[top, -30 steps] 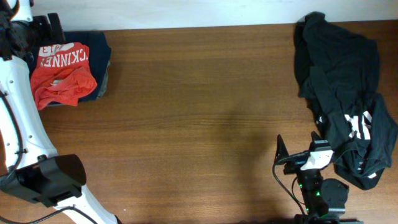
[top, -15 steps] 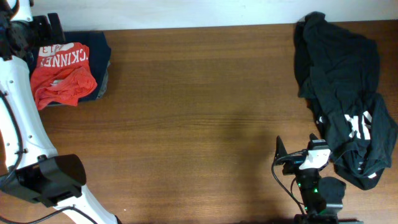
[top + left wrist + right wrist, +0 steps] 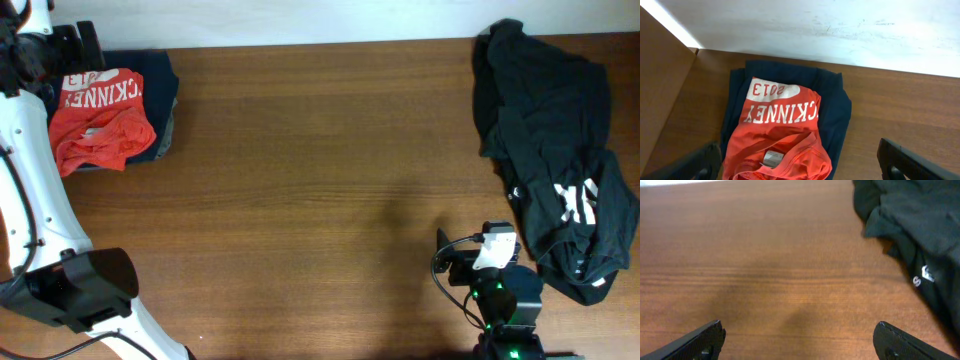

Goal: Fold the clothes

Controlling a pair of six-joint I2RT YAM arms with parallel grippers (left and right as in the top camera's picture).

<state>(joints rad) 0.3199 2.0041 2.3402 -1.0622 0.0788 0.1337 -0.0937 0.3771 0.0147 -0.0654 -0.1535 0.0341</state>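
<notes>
Two claws inspected; both stand spread wide and grip nothing. The right gripper (image 3: 802, 341) hangs low over bare table (image 3: 765, 245), fingers level, with the black garment (image 3: 910, 215) ahead and to its right, well clear of either finger. The left gripper (image 3: 805, 162) hovers above the red shirt (image 3: 782, 135), which lies on a folded navy garment (image 3: 835, 105) at the far left corner.

The right arm (image 3: 500, 295) sits at the near edge. Against the picture a second ago, its wrist has sunk toward the table and slightly leftward; all the clothes lie as before.

The left wrist view reads the shirt's white print, "KINNEY 2013", upside down. The overhead view alone shows the whole black heap crumpled along the right side.
</notes>
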